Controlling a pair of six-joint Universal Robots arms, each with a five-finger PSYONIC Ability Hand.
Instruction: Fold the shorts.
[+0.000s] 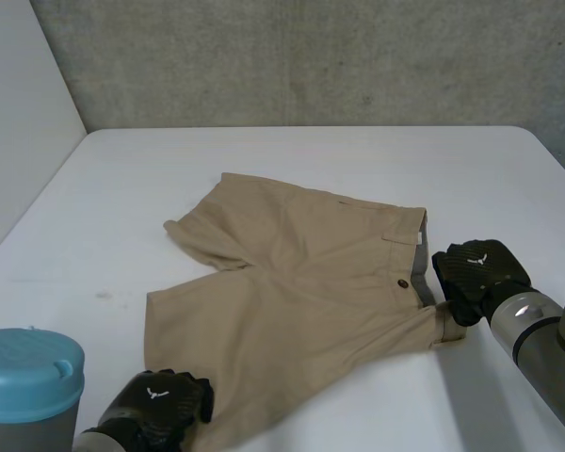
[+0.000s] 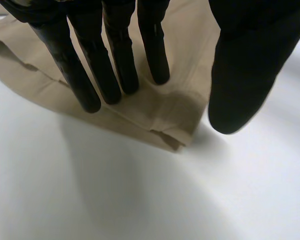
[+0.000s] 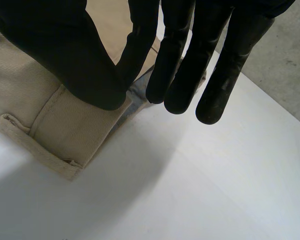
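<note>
At the near left of the white counter (image 1: pixel 122 188), the black left hand (image 1: pixel 160 407) is poised over a leg's hem corner (image 2: pixel 175 135), fingers straight, thumb apart, gripping nothing. Across the middle lie the tan cotton shorts (image 1: pixel 292 282), spread flat: light, limp cloth, likely to sag unless taken by hem corner and stiffer waistband (image 3: pixel 65 120). Further right, the black right hand (image 1: pixel 476 273) holds the waistband's end a little off the counter, pinched between thumb and fingers

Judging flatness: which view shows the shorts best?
The head view: the whole shorts lie spread out there. The left wrist view shows one hem corner by the left hand, the right wrist view a waistband end by the right hand.
</note>
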